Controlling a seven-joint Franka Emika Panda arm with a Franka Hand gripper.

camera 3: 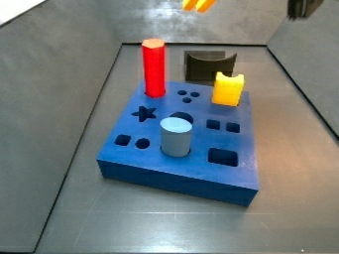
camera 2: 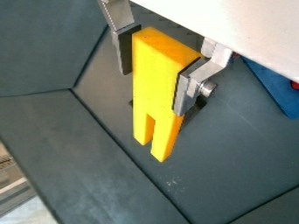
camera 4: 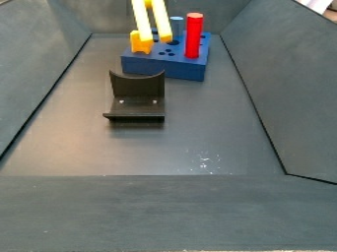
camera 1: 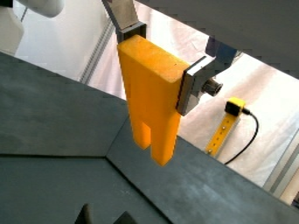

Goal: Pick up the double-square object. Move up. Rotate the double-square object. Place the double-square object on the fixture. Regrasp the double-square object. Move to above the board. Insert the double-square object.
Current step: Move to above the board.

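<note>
Both wrist views showing the pincer (camera 2: 158,70) clamped on the double-square object (camera 2: 156,92), silver fingers (camera 1: 191,84) pressing its two sides near the solid end, prongs pointing down and hanging free above the grey desk (camera 2: 82,149). In a side view, only the prong tips of the yellow bar (camera 3: 197,5) peeking in at the top edge, high above everything; in the other, the bar (camera 4: 149,18) showing at the top centre, above and behind the fixture (camera 4: 136,95).

Judging the step as moving up, or just starting the rotation. Board (camera 3: 185,149) sitting at mid-frame, carrying the red hexagonal peg (camera 3: 154,67), the short yellow peg (camera 3: 229,89) and a grey-blue cylinder (camera 3: 176,136).

For doing it well: turning slowly about the grip, keeping height well clear of the pegs, watching for slip between the pads, and lining the bar with the fixture's curved recess before any lowering.
</note>
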